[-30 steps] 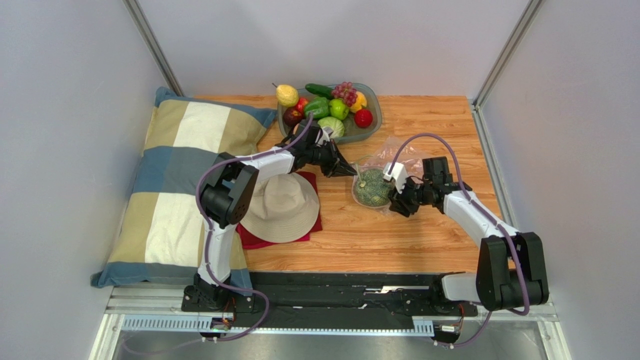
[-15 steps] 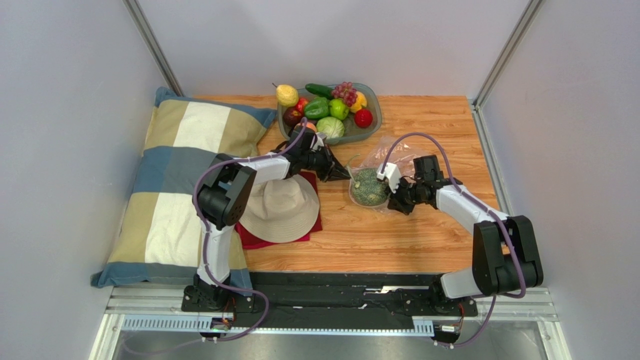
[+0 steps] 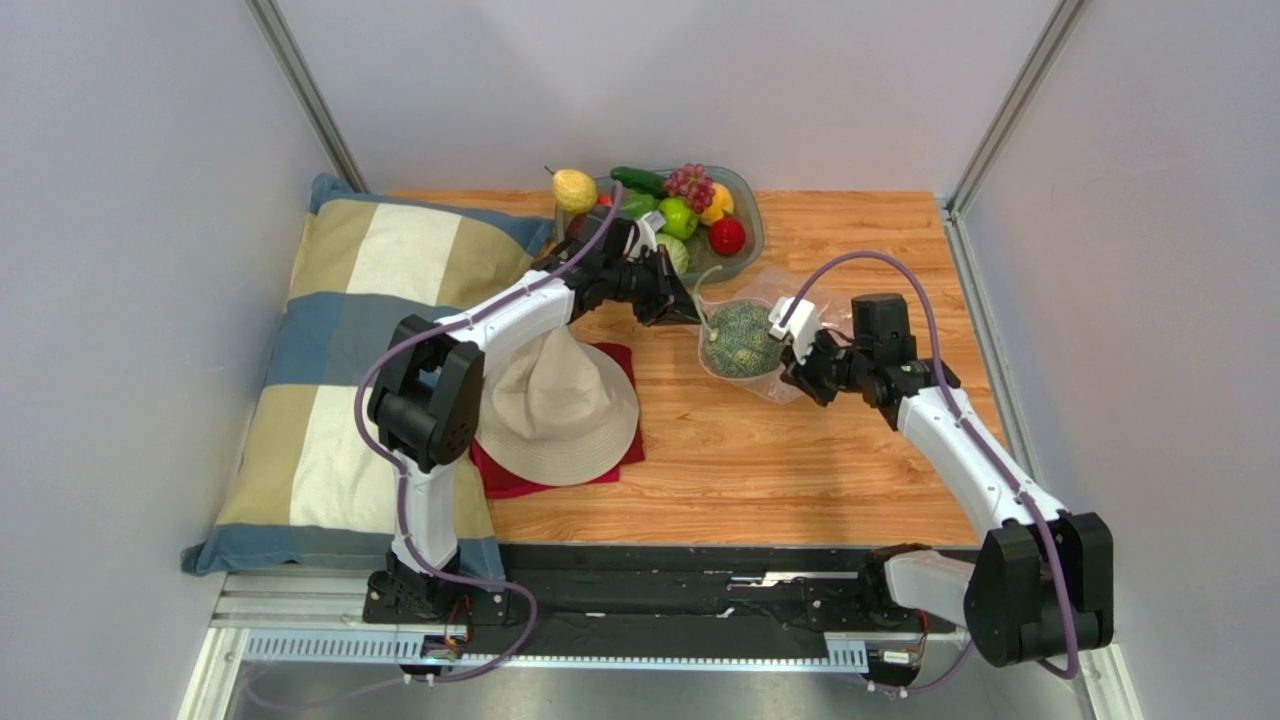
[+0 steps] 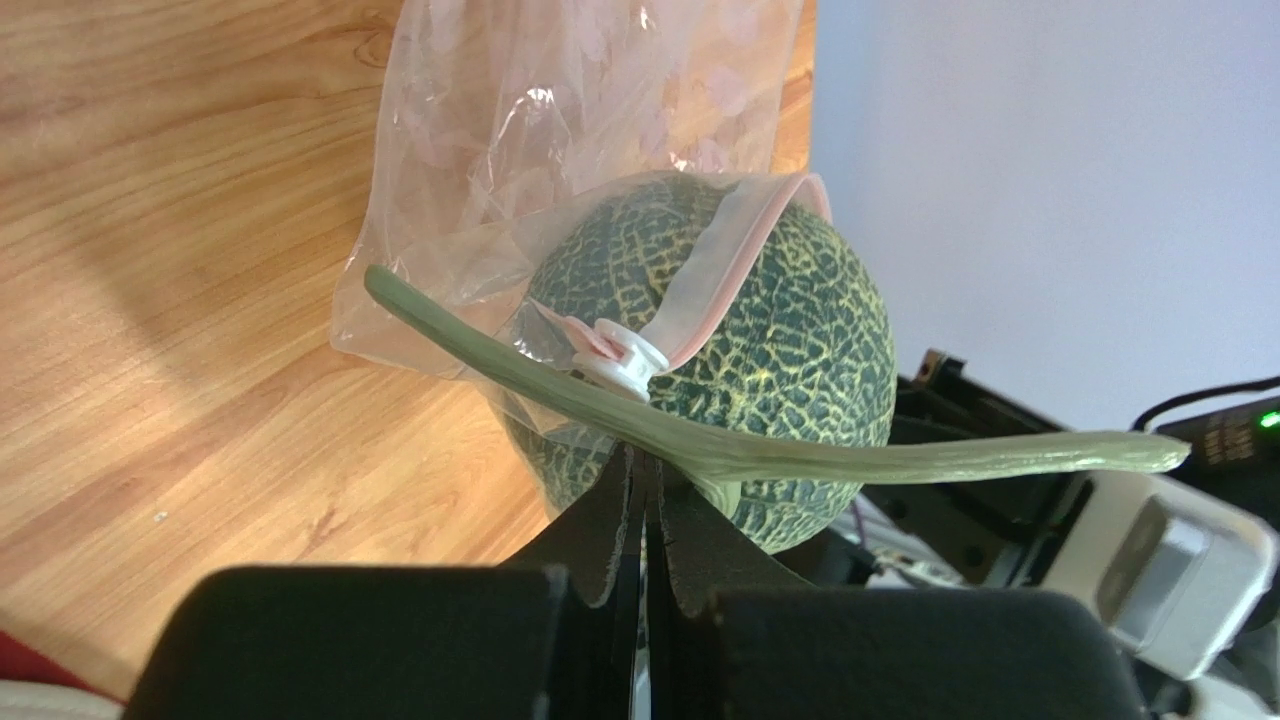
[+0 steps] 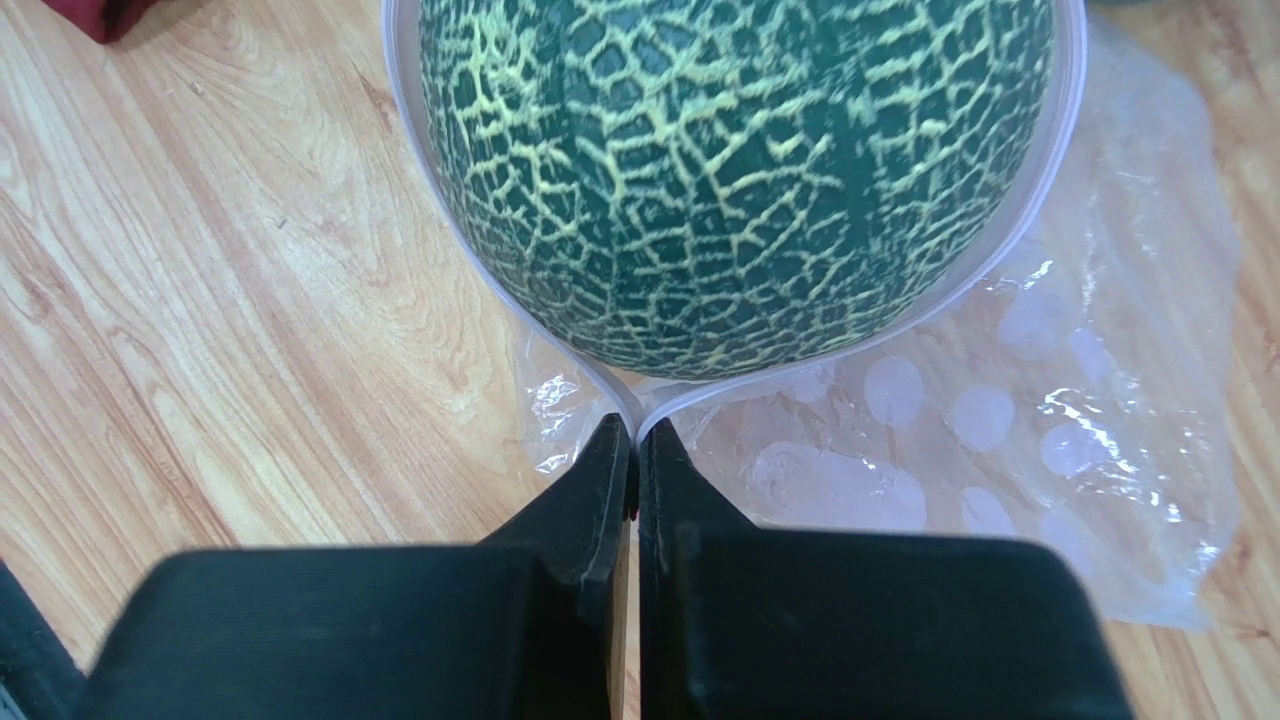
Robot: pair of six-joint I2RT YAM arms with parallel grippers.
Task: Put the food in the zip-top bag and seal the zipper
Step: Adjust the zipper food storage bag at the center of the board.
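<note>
Clamping down just now with the right gripper (image 5: 634, 446): jaws clenched on the near end of the zipper (image 4: 721, 263), half open a second ago. Pinching the far end beside the white slider (image 4: 621, 357) with the left gripper (image 4: 643, 465), jaws clenched too. Lifted bag (image 3: 792, 300), with melon (image 3: 739, 338) sitting in its mouth, a little way up. Held at both ends, so probably ready for drawing the mouth over the melon before sealing.

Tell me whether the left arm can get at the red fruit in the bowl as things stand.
Probably not yet. The left pincer is shut on the edge of the zip-top bag; the red fruit lies near and uncovered, but the pincer must let go first.
</note>
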